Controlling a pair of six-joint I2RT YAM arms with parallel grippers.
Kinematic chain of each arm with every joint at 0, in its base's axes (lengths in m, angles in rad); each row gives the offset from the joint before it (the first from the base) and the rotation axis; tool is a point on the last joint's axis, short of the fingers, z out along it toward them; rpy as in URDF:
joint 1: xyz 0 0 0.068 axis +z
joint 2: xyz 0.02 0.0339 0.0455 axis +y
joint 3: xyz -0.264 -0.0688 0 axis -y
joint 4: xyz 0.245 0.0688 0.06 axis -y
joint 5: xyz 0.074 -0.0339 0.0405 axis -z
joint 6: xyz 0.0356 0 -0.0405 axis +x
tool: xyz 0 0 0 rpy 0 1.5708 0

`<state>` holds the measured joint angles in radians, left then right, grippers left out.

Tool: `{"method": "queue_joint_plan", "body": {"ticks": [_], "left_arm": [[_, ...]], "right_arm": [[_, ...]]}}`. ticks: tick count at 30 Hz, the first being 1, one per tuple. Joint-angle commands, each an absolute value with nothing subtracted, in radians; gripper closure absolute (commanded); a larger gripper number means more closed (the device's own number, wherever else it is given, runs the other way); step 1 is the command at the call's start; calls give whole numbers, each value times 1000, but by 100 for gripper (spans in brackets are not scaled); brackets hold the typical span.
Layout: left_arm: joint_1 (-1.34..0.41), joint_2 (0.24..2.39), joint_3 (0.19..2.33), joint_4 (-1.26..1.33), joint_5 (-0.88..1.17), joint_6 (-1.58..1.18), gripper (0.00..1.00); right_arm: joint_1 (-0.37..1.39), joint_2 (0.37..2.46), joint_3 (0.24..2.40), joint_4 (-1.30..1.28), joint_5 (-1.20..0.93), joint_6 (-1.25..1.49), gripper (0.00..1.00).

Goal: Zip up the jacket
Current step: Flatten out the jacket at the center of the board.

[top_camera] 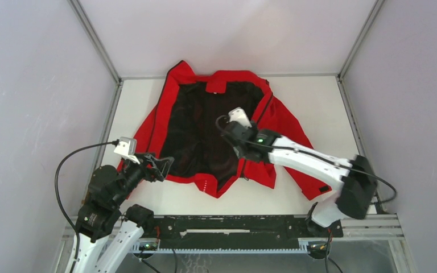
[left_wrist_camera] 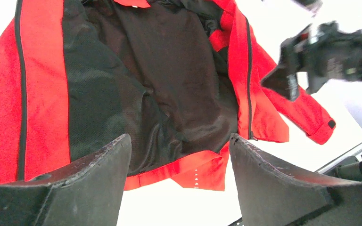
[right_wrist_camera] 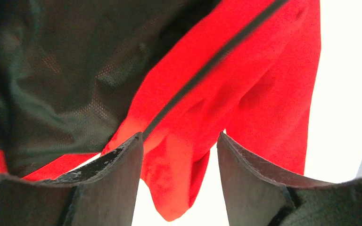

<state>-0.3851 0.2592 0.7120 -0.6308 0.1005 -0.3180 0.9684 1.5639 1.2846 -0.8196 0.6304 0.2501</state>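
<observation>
The red jacket (top_camera: 281, 122) lies open on the white table, black lining (top_camera: 205, 131) up and collar at the far side. My left gripper (top_camera: 164, 165) is open and empty just off the hem's near left corner; in its wrist view (left_wrist_camera: 180, 137) the folded red hem (left_wrist_camera: 207, 172) lies ahead between the fingers. My right gripper (top_camera: 231, 136) hovers over the right front panel. Its jaws (right_wrist_camera: 179, 135) stand open, with a red fold of the jacket (right_wrist_camera: 245, 84) and its dark zipper line (right_wrist_camera: 207, 70) between and beyond them, not pinched.
Grey walls and metal posts close in the table (top_camera: 318, 96) on three sides. A black rail (top_camera: 233, 224) runs along the near edge. The right sleeve with its black cuff tab (top_camera: 324, 188) lies beneath the right arm. Bare table shows beside the jacket.
</observation>
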Motion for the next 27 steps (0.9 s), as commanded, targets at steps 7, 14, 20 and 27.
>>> {"method": "queue_joint_plan", "body": {"ticks": [7,14,20,27], "left_arm": [[-391,257,698,-594,109,-328,20],[-394,264,698,-592,117,-328,20],[-404,260,698,-594,109,-330,20],[-408,263,698,-595,104,-330,20]], "right_arm": [[793,1085,978,-578,312,375,27],[703,981,713,-377,140,501,28],[635,1007,577,-227,35,552,30],[623,1117,532,-156,12,552,44]]}}
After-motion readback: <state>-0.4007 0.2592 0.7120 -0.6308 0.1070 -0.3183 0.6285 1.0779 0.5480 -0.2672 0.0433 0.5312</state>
